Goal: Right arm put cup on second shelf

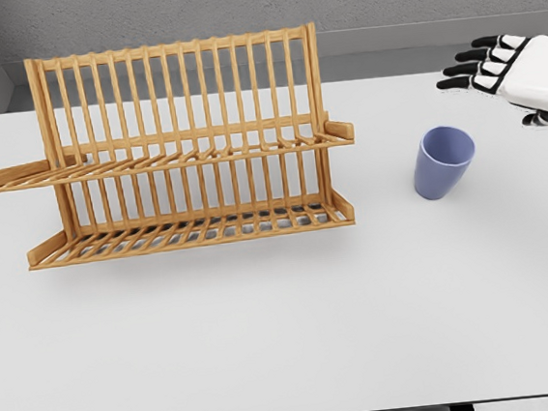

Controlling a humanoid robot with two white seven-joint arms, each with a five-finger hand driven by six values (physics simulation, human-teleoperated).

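Observation:
A blue-purple cup (442, 162) stands upright on the white table (286, 331), right of a wooden dish rack (176, 147). The rack has an upper shelf (172, 157) and a lower shelf (189, 233), both bare. My right hand (494, 68) hovers at the right edge, up and to the right of the cup, apart from it. Its black-tipped fingers are stretched out toward the left and hold nothing. The left arm does not show.
A grey wall runs behind the table's far edge. The rack takes up the left and middle of the tabletop, and the table's front edge lies near the bottom of the view.

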